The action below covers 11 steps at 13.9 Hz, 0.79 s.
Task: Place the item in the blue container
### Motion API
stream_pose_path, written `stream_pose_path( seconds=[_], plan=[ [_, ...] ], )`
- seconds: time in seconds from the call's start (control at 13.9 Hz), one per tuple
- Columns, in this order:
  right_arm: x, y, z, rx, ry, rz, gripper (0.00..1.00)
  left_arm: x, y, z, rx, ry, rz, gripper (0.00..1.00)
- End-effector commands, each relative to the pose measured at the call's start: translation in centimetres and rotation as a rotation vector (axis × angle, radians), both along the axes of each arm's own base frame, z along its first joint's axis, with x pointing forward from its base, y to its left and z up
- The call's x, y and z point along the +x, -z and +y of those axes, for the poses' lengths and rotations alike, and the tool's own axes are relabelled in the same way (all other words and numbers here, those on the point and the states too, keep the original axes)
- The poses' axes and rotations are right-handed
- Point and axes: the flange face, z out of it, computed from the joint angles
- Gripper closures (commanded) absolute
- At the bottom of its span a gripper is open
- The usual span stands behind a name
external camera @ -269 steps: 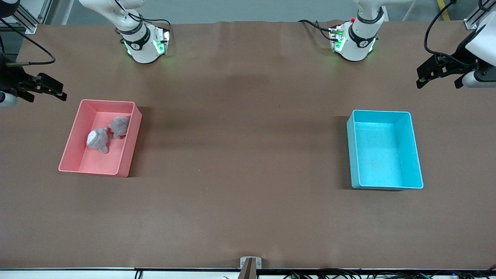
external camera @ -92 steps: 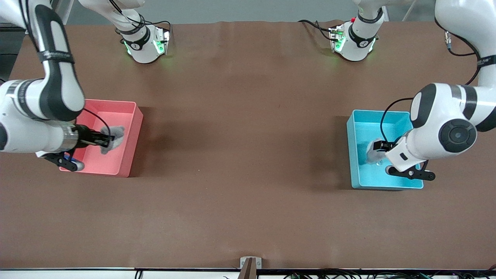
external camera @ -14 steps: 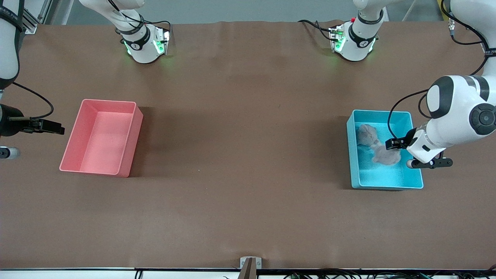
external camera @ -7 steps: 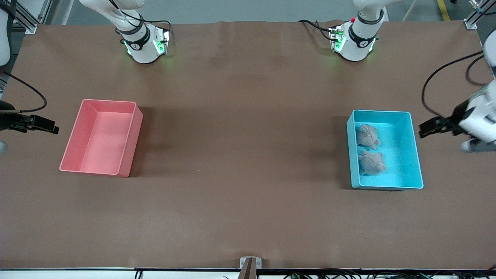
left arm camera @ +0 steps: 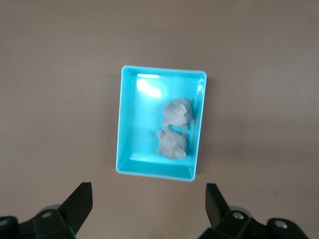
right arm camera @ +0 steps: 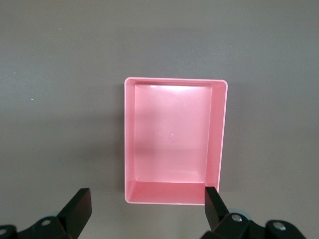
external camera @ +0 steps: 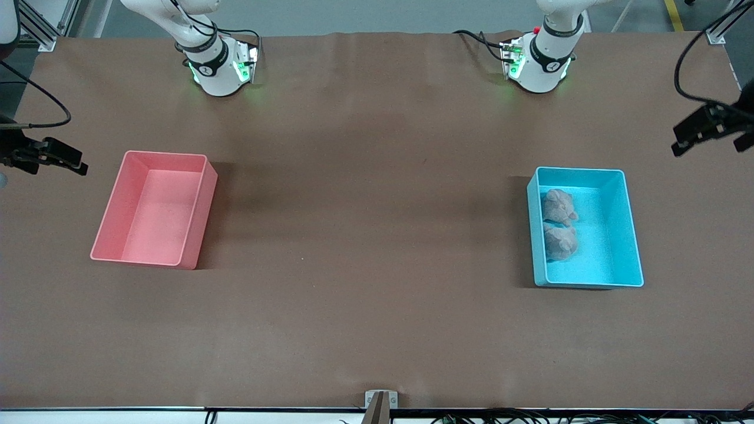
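Both plush toys [external camera: 558,224] lie in the blue bin [external camera: 630,235] at the left arm's end of the counter [external camera: 377,176], and the pink bin [external camera: 194,224] holds nothing, so the task looks done. The left gripper [left arm camera: 149,211] hangs high over the blue bin, the right gripper [right arm camera: 147,211] over the pink one, each with fingers spread and holding nothing

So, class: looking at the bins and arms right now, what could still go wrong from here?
1. Both plush toys lie pressed together against one wall of the blue bin, so a later grab might lift both.
2. The open left gripper and right gripper hang high near the table ends; a careless descent could clip the pink bin.
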Motion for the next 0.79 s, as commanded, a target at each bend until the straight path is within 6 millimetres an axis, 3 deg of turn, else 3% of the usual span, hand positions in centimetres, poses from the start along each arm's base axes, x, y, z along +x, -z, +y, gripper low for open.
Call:
stream_pose_path(
  seconds=[0.0, 0.07, 0.14, 0.43, 0.72],
  plan=[
    [-1.8, 0.0, 0.3, -0.010, -0.015, 0.001, 0.00, -1.8, -0.4, -0.1, 0.007, 0.008, 0.061, 0.00],
    [-2.0, -0.3, 0.3, -0.010, -0.015, -0.001, 0.00, -2.2, -0.8, -0.2, -0.004, 0.007, 0.053, 0.00],
    [-2.3, -0.6, 0.4, -0.009, -0.015, 0.003, 0.00, -2.4, -0.3, -2.0, -0.004, 0.018, 0.058, 0.00],
    [-3.0, -1.6, 0.9, -0.008, -0.027, -0.006, 0.00, -1.9, 3.4, 1.1, -0.055, -0.037, 0.056, 0.00],
    [-2.9, -1.7, 1.8, -0.008, -0.061, -0.006, 0.00, -2.8, 4.8, -0.1, -0.057, -0.014, 0.028, 0.00]
  ],
)
